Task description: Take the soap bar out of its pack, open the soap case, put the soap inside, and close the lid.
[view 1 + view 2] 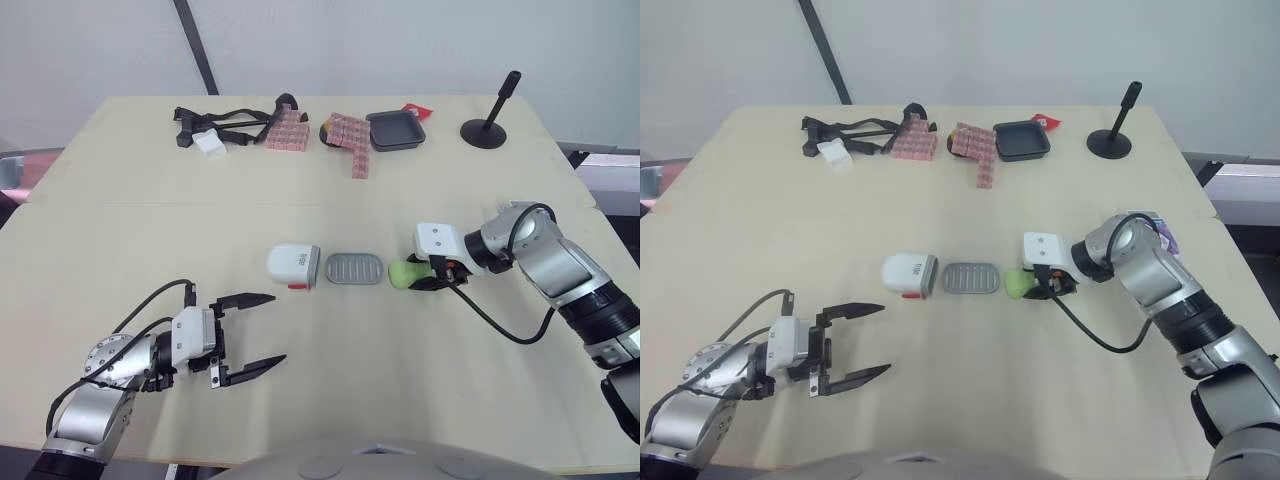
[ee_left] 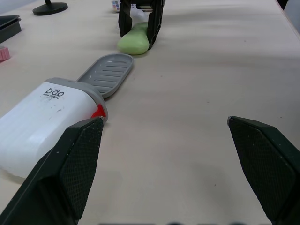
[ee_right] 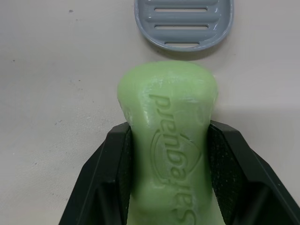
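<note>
1. Nearest of all, at the near edge of the table [image 1: 120, 230], the left gripper [image 1: 277, 328] hovers low over bare wood. Its two black fingers are spread wide with nothing between them, and they point toward the middle of the table.
2. At the table's middle, slightly to the right, is the green soap bar [image 3: 168, 108], out of any wrapping, with raised lettering on its upper face. It sits low at the tabletop, with its free rounded end toward the grey tray.
3. The right gripper [image 1: 418, 273] is clamped on the bar, one black finger pressed flat against each long side. The rear half of the soap is between them and the front half sticks out.
4. Just beyond the soap's free end lies a grey slatted tray [image 1: 355, 268], flat on the table. It is close to the soap, but a thin strip of wood shows between them.
5. At the tray's other end is the white soap case [image 1: 292, 265], lying on its side. Its grey-rimmed mouth faces the tray across a narrow gap, and a small red tab [image 1: 297, 286] shows at the rim.
6. Well apart, along the far edge, stand the other things:
   - a tangle of black straps [image 1: 225, 122] with a small white block [image 1: 210, 143];
   - pink block stacks [image 1: 352, 140];
   - a shallow black dish [image 1: 396, 130];
   - a black post on a round base [image 1: 488, 125].
</note>
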{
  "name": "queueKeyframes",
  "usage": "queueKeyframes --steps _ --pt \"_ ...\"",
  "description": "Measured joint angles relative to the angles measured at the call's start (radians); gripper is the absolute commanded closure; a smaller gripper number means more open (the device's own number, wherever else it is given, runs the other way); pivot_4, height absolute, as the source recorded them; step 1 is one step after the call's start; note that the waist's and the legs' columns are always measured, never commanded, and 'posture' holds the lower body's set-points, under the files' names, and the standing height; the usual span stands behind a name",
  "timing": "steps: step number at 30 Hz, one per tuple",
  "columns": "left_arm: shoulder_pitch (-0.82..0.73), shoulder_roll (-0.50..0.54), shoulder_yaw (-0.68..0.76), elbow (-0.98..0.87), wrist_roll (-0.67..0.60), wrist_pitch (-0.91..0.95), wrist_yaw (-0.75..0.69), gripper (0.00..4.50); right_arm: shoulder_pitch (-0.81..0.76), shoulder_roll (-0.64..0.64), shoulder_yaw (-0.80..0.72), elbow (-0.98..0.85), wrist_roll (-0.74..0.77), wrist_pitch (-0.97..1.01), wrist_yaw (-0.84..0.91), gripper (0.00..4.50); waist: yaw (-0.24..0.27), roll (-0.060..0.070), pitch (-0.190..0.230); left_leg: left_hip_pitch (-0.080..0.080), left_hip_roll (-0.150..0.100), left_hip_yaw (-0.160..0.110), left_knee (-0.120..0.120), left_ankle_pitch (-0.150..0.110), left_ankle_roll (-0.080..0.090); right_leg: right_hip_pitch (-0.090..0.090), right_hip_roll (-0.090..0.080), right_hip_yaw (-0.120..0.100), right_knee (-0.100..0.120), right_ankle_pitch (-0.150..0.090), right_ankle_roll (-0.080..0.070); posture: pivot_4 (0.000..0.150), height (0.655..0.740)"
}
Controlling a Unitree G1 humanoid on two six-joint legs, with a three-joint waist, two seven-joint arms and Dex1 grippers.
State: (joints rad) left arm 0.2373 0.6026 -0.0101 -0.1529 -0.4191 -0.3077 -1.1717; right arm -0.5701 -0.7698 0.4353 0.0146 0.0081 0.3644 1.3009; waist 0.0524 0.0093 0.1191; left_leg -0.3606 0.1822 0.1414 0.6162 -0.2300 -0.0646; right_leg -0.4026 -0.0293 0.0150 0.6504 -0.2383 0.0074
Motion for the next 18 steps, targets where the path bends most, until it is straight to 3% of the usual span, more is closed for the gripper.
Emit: queueKeyframes --steps 11,18 --pt "-0.047 -0.007 0.001 0.013 -0.004 0.011 0.011 0.0 0.0 -0.001 -0.003 -0.011 0.002 0.026 0.005 2.76 0.002 0.0 0.0 0.0 0.0 0.001 0.0 0.0 0.0 0.0 0.0 0.001 0.001 0.0 0.001 0.15 0.74" --pt "-0.076 -0.006 0.023 -0.005 -0.023 0.081 0.055 0.0 -0.021 0.0 -0.018 -0.112 0.028 0.131 0.013 2.76 -0.001 0.0 0.0 -0.005 0.001 0.002 0.001 0.0 0.0 -0.008 0.001 0.002 0.004 0.001 0.002 0.15 0.74"
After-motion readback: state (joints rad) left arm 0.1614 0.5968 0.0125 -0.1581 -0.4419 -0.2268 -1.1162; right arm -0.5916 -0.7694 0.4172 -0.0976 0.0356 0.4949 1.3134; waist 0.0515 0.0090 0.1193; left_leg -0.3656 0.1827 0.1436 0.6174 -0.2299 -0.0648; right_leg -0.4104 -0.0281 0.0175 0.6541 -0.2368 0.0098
